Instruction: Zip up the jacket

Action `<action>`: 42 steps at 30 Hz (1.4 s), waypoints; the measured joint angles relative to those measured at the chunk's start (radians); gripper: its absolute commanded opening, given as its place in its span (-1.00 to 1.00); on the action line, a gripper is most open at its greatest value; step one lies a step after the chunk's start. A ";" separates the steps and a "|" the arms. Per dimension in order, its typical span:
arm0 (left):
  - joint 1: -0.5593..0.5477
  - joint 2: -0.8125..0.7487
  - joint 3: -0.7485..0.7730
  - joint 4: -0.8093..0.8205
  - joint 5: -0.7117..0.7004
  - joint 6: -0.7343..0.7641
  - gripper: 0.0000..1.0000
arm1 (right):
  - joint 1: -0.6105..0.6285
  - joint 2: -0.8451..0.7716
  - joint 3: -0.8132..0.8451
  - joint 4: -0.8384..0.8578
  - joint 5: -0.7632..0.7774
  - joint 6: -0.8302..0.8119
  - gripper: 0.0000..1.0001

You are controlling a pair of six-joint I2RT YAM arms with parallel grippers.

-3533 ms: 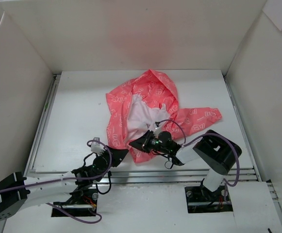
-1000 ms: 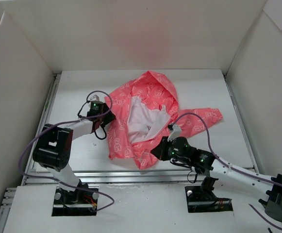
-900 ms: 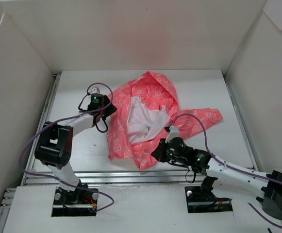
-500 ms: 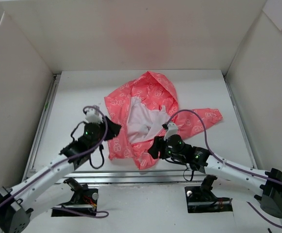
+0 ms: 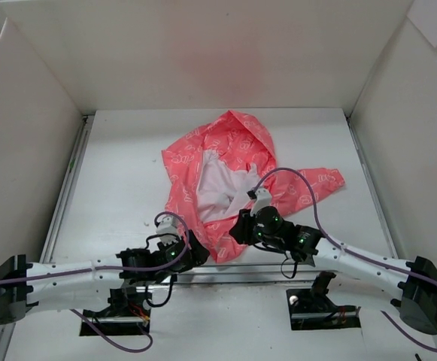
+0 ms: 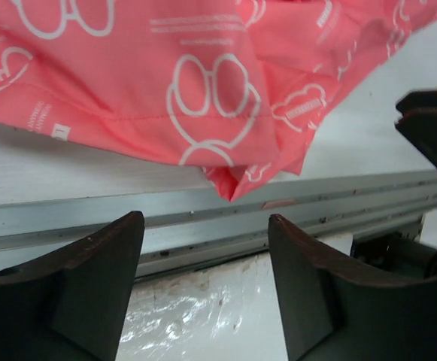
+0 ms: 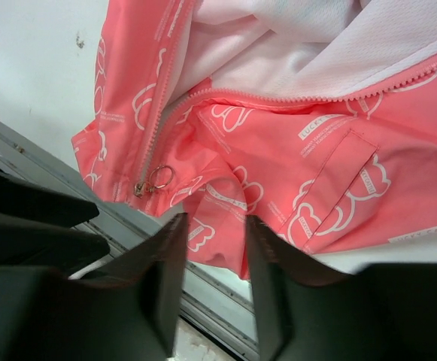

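Observation:
The coral-pink jacket lies open on the white table, its white lining showing. My left gripper is low at the front edge, just left of the hem corner, and is open. In the left wrist view its gripper has nothing between the fingers, with the jacket hem just beyond. My right gripper hangs over the hem's right side. In the right wrist view this gripper has its fingers apart above a fold of the jacket. The zipper slider with ring pull lies left of it, at the bottom of the unjoined teeth.
A metal rail runs along the table's near edge, seen also as a rail under the hem. White walls box in the table on three sides. One sleeve sticks out to the right.
My left arm has swung from the jacket's left edge down to the front rail beside the hem corner. My right gripper has crept up and stands wider.

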State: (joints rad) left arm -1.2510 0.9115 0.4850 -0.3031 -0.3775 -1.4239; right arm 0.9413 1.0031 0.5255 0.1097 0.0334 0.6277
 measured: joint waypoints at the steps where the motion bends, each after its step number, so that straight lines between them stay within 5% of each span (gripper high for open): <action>1: 0.000 0.018 0.000 0.004 -0.014 -0.028 0.30 | 0.000 0.000 0.000 0.000 0.000 0.000 -0.49; 10: -0.011 0.099 -0.002 0.148 -0.148 -0.143 0.29 | 0.000 -0.050 -0.056 0.028 -0.052 0.022 -0.59; 20: -0.018 0.223 0.009 0.194 -0.219 -0.184 0.01 | 0.000 -0.061 -0.079 0.039 -0.092 0.037 -0.15; 29: -0.018 0.260 0.078 0.181 -0.284 -0.195 -0.01 | 0.000 -0.043 -0.079 0.043 -0.111 0.027 -0.15; 31: -0.018 0.263 0.079 0.181 -0.296 -0.197 -0.26 | 0.000 -0.040 -0.079 0.042 -0.114 0.026 -0.15; 36: -0.018 0.281 0.080 0.169 -0.313 -0.205 -0.47 | 0.000 -0.037 -0.079 0.043 -0.116 0.025 -0.09; 40: -0.018 0.287 0.090 0.137 -0.328 -0.222 -0.97 | 0.000 -0.008 -0.068 0.040 -0.114 0.018 0.08; 42: -0.018 0.287 0.092 0.114 -0.333 -0.235 -1.00 | 0.000 0.024 -0.047 0.037 -0.113 0.007 0.09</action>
State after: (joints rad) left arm -1.2686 1.1988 0.5766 -0.1894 -0.7101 -1.6592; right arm 0.9413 1.0271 0.4789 0.1471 -0.0795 0.6350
